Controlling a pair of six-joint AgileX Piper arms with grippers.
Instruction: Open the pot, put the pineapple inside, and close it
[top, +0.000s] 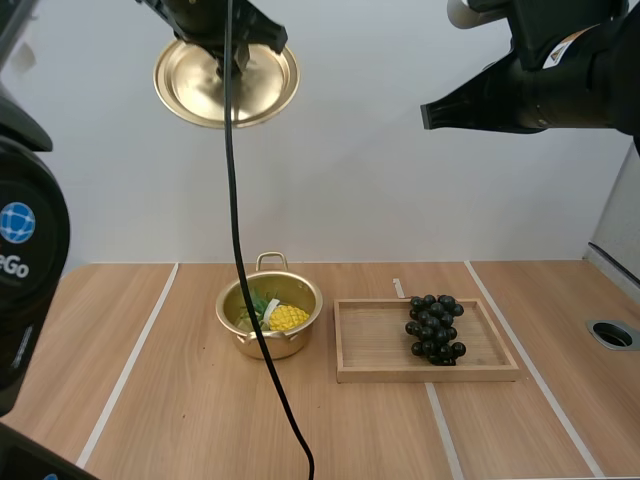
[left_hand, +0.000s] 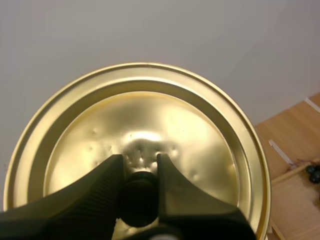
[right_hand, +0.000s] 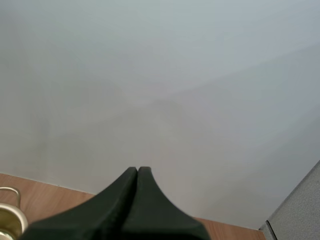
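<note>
A gold pot (top: 270, 318) stands uncovered on the table, and the yellow pineapple (top: 283, 317) with its green leaves lies inside it. High above the table my left gripper (top: 231, 66) holds the gold lid (top: 226, 82) in the air. In the left wrist view my left gripper (left_hand: 140, 175) is shut on the lid's black knob (left_hand: 138, 197), with the lid (left_hand: 150, 135) tilted behind it. My right gripper (top: 426, 115) hangs high at the right, shut on nothing; its fingers (right_hand: 137, 172) lie together as one dark wedge, and the pot's handle (right_hand: 8, 192) shows beside them.
A wooden tray (top: 366, 350) lies right of the pot, with a bunch of dark grapes (top: 434, 328) in it. White tape lines run across the table. A round hole (top: 612, 334) sits near the table's right edge.
</note>
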